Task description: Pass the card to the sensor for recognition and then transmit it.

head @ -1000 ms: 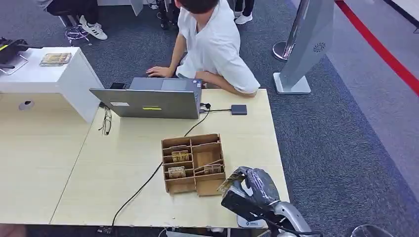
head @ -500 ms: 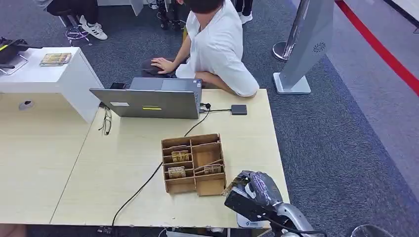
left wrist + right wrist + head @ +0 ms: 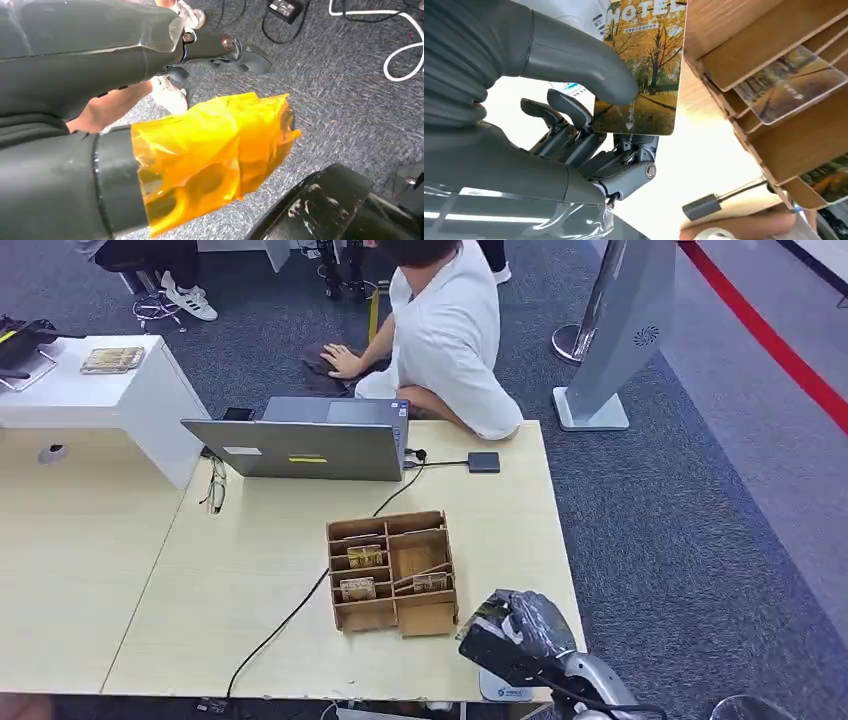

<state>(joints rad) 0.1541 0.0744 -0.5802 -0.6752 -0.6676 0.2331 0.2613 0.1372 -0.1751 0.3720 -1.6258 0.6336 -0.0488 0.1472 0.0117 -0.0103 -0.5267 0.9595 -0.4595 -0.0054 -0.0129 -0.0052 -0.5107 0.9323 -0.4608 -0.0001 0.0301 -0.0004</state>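
My right hand (image 3: 515, 635) hangs over the table's front right corner, just right of the wooden box (image 3: 392, 572). It pinches a hotel card (image 3: 644, 75) with an autumn-tree picture between the thumb (image 3: 589, 65) and the darker fingers (image 3: 569, 130); the card stands beside the box wall. A white sensor pad (image 3: 503, 689) with blue print lies at the table edge right under this hand. More cards (image 3: 365, 556) sit in the box's slots. My left hand (image 3: 210, 160) hangs over grey carpet, its thumb wrapped in orange film, nothing in it.
A grey laptop (image 3: 300, 445) stands at the back of the table (image 3: 250, 570), with a black cable (image 3: 290, 615) running to the front edge and a small dark box (image 3: 483, 462) beside it. A person in white (image 3: 445, 335) bends away behind the laptop. Glasses (image 3: 216, 485) lie at left.
My right hand with the card has sunk a little toward the table's front edge, over the white pad. The person has turned away, their hand moving off the laptop to a dark thing behind.
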